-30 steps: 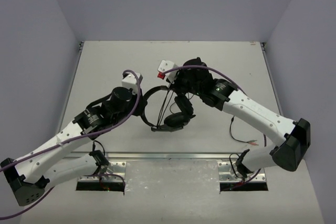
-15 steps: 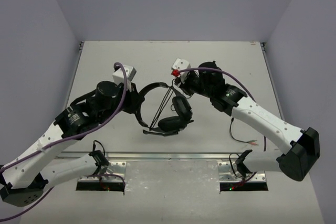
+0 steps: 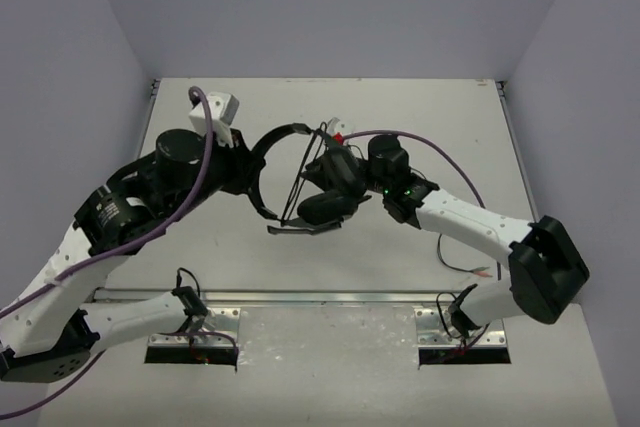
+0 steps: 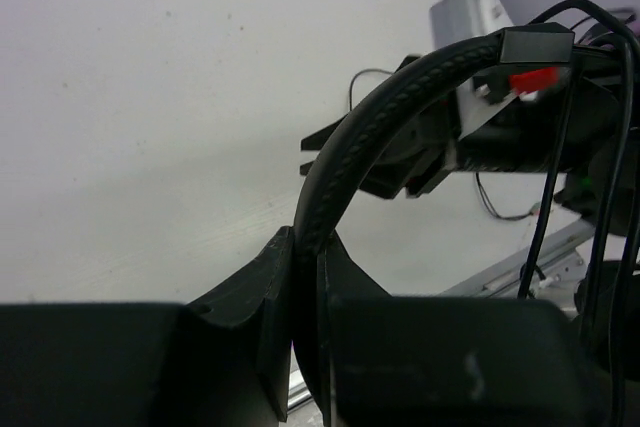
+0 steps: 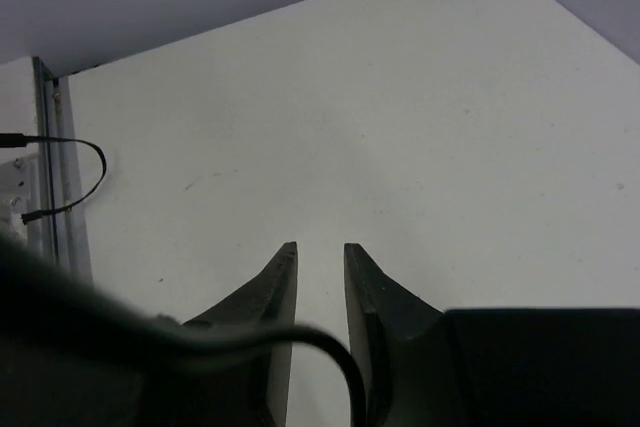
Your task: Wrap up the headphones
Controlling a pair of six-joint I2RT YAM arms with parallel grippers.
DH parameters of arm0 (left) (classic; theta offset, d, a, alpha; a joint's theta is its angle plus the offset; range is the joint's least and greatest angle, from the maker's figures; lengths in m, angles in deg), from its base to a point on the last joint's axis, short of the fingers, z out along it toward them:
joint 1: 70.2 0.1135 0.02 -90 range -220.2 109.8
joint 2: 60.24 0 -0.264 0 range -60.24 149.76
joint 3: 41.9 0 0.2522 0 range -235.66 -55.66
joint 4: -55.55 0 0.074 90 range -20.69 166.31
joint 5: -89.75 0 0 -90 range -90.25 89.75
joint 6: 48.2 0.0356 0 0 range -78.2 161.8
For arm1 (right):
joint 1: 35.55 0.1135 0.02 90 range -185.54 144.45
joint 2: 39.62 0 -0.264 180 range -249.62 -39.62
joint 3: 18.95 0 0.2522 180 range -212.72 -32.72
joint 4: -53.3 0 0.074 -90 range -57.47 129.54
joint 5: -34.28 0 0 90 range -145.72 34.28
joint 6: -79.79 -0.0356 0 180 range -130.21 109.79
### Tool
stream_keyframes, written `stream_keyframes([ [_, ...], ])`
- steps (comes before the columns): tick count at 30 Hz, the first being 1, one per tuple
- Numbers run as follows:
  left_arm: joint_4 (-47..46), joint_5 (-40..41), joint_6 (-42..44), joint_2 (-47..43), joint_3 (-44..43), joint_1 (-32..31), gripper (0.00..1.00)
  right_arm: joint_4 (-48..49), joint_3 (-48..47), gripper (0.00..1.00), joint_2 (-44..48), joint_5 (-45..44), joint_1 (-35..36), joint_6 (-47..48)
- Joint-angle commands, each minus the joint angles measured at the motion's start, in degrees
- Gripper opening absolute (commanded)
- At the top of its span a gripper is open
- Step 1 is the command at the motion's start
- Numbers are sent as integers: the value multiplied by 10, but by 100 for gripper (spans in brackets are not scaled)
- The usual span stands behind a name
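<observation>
From above, my left gripper (image 3: pixel 249 174) was pressed together on the headband (image 3: pixel 272 137) of the headphones (image 3: pixel 325 209), gripping the left side of the arc. The two earcups (image 3: pixel 340 177) hung off to that gripper's right, one above the other in this view. They lay close beside my right gripper (image 3: pixel 328 152), which reached in from the other side near the top of the band. Several strands of the thin black cable (image 3: pixel 300 182) ran slantwise between my two grippers, from the top of the band down toward the lower earcup. The bench (image 3: pixel 420 107) lay pale beneath it all.

From my left wrist, the left gripper (image 4: pixel 308 277) pinched the headband (image 4: pixel 400 97) tight between its fingers (image 4: pixel 268 292). The band rose from the jaws and curved away up and to the right. Past its far end sat a red tab (image 4: pixel 530 79) on my right arm, and strands of cable (image 4: pixel 548 177) dropped down on that side.

From my right wrist, the right gripper (image 5: pixel 320 287) had its fingers (image 5: pixel 275 297) nearly together, a narrow slit of bench (image 5: pixel 400 97) showing between the tips. A blurred loop of cable (image 5: pixel 250 332) crossed in front of the left finger and dipped toward the gap close to the lens. I could not tell whether it was pinched. Far to the gripper's left lay a metal rail (image 5: pixel 45 147) and a thin wire (image 5: pixel 90 152).
</observation>
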Motion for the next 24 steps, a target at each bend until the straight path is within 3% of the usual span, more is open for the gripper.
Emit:
stream_keyframes([
  [1, -5, 74, -50, 9, -103, -5, 0, 126, 4, 26, -55, 31, 2, -84],
  [6, 8, 166, -86, 23, -164, -5, 0, 201, 0, 37, -113, 48, 17, -139],
  [12, 28, 245, -142, 51, -209, -5, 0, 225, -70, 10, -195, 72, 40, -195],
  [18, 57, 415, -206, 98, -235, -4, 0, 228, -47, 2, -212, 31, 84, -184],
  [23, 123, 419, -246, 211, -331, 62, 0, 270, 54, 1, -171, -17, 125, -184],
  [24, 113, 400, -244, 218, -332, 110, 1, 274, 77, 1, -151, -19, 132, -193],
])
